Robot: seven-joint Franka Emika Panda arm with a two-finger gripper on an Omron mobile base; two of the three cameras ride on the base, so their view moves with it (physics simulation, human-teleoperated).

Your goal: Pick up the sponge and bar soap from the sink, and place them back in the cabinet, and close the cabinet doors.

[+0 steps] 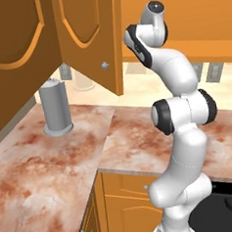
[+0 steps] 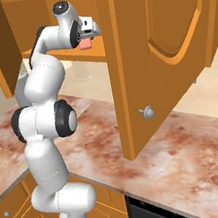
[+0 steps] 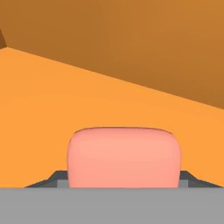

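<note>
The jaws are clamped on the bar soap (image 3: 124, 156), above the cabinet (image 3: 65, 105) shelf. Releasing it and closing the cabinet doors (image 2: 156, 47) remain.

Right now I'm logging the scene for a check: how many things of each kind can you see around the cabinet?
Open cabinet doors: 2
Door knobs: 2
Pink bar soap, gripped in the hand: 1
Grey canister on the counter: 1
Total: 6
</note>
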